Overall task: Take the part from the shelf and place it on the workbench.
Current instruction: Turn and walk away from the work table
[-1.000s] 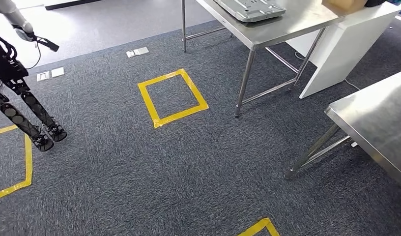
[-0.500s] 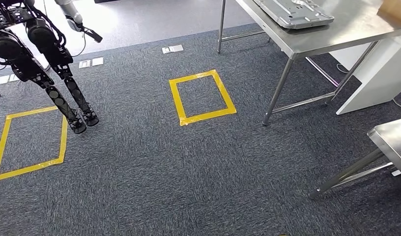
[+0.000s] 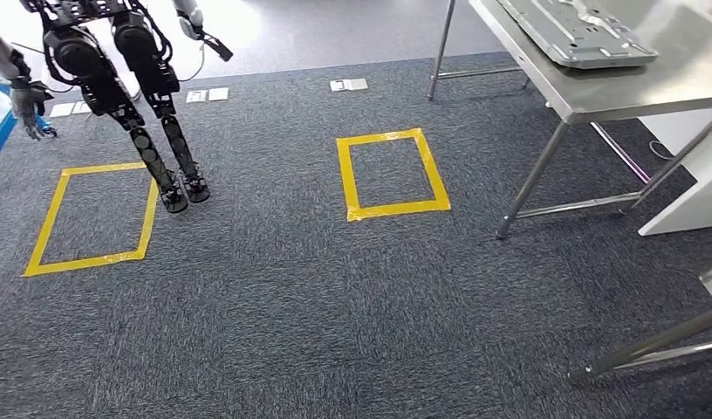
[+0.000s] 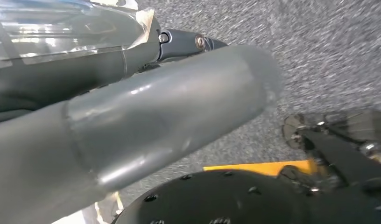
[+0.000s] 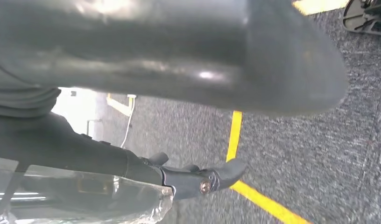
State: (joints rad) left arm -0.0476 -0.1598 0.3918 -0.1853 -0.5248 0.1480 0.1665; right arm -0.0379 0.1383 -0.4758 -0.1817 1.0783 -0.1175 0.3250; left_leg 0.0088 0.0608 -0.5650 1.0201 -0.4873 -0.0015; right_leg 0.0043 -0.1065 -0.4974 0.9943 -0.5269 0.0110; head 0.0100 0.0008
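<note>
**Carrying nothing that can be seen, hands low over the carpet**

Hanging low, the right hand has its thick thumb stretched out and a dark finger lying apart from it. Carpet shows in the gap, so it looks spread and empty. The left hand is blurred, its finger close along the thumb, and I cannot tell whether it is spread or closed.

A grey metal part lies on the steel workbench, near the front edge. It may not be the one the task means. I judge the fetching has not begun.

On the carpet a yellow tape square lies near the workbench's front leg. A second tape square lies well to the left, and another robot stands at its far corner.

The risks, as I judge them:
- A swinging arm could clip the workbench leg.
- A foot could meet the other robot's legs if the walk drifts left.
- The low leg of a second table on the right could catch a step.
</note>
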